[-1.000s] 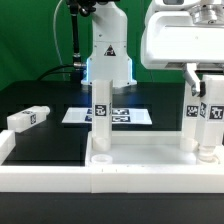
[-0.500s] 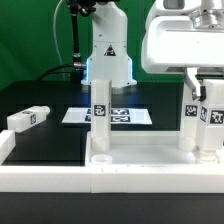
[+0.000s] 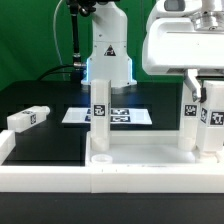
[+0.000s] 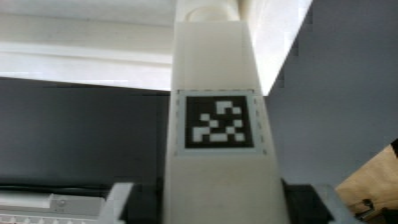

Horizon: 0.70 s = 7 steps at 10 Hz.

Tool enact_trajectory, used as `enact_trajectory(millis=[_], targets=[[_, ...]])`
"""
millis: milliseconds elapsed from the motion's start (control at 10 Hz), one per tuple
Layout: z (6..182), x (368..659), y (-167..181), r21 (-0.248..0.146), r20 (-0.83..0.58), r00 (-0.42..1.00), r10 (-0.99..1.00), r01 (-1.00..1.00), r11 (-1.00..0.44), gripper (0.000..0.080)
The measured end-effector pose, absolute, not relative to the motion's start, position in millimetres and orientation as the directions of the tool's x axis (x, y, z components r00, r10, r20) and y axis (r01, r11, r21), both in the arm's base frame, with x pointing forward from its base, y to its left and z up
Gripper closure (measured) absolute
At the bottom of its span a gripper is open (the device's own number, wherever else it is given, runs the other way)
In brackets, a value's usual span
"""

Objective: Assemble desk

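The white desk tabletop (image 3: 60,172) lies across the front of the exterior view, rim up. One tagged leg (image 3: 100,112) stands upright in it near the middle, and another leg (image 3: 190,125) stands at the exterior view's right. Beside that one, my gripper (image 3: 208,100) is shut on a third upright leg (image 3: 214,128), whose lower end is at the tabletop's right end. In the wrist view this held leg (image 4: 221,120) fills the centre with its tag, and my gripper (image 4: 222,205) has a dark finger pad (image 4: 306,205) pressed on each side. A loose leg (image 3: 28,118) lies at the left.
The marker board (image 3: 75,115) lies flat on the black table behind the tabletop, in front of the arm's white base (image 3: 108,55). A green backdrop closes the rear.
The gripper and the leg it holds have moved slightly down. Everything else stays as it was.
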<state>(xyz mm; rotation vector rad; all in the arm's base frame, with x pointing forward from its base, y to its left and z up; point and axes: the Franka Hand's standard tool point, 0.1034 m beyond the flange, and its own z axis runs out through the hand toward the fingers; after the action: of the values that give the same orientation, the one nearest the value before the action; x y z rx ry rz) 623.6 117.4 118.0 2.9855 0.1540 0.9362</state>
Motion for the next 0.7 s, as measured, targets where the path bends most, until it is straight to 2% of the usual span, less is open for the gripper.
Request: enact_trajectory(millis=[600, 700], targets=[[113.5, 622.3, 109.0, 0.035, 0.585, 0.807, 0.080, 0.074, -0.997, 0.0509], [113.5, 622.3, 108.9, 0.035, 0.585, 0.807, 0.080, 0.074, -0.997, 0.0292]])
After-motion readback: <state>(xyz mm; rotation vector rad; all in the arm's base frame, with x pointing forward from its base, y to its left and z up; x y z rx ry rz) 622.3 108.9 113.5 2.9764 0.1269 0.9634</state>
